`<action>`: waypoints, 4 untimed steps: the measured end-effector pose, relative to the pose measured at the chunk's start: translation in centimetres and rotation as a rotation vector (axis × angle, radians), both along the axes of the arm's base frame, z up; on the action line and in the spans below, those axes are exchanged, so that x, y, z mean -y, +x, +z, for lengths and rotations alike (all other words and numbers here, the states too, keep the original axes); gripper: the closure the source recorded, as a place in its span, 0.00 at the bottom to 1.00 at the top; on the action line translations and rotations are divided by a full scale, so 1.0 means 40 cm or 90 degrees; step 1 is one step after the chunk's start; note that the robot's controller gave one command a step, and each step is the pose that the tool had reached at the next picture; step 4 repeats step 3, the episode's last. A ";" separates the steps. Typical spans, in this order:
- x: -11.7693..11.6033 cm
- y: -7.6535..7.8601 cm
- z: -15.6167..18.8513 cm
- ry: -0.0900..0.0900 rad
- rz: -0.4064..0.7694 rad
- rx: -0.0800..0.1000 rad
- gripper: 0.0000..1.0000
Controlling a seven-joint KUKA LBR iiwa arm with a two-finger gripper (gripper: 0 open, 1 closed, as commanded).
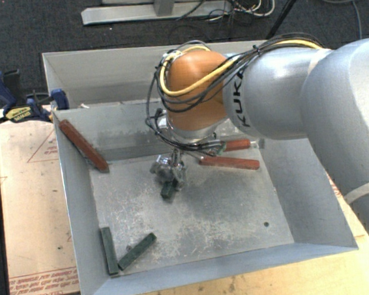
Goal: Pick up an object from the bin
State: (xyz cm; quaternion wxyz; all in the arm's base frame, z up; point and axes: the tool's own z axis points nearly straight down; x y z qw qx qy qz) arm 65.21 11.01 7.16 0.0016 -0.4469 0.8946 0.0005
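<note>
My gripper (170, 172) hangs low over the middle of the bin, under the orange wrist cover. A short dark green block (169, 190) lies right at its lower tip, touching or nearly touching it; I cannot see whether it is gripped. Just right of the gripper lies a red-brown stick (230, 163), and a second red stick (238, 144) lies behind that one, partly hidden by the arm.
A long red-brown stick (83, 145) leans along the bin's left wall. Two dark green bars (108, 250) (136, 251) lie in the front left corner. The arm covers the bin's back right part.
</note>
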 end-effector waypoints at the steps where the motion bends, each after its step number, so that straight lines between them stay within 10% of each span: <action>1: 0.000 0.000 0.000 0.000 0.000 0.000 1.00; 4: -0.001 -0.002 0.031 0.000 0.000 -0.001 1.00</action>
